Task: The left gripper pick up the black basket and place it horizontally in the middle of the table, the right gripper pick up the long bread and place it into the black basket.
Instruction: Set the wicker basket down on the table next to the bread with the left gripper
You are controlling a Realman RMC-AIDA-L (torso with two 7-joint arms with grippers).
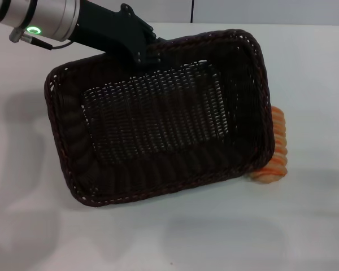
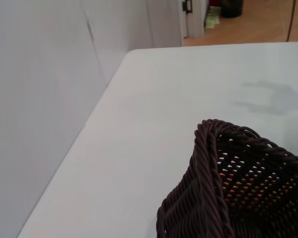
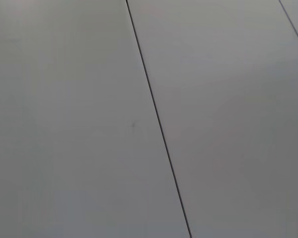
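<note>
Spreading wide and white underneath, the tabletop [image 1: 305,226]. Hanging tilted over it, the black basket [image 1: 158,113], open side facing the head camera, skewed. Reaching in from the upper left, the left gripper [image 1: 144,51], green light glowing, fingers pinching the basket's far rim. Peeking out beside the basket's right corner, the long bread [image 1: 274,152]. Staying unseen, the right gripper.
</note>
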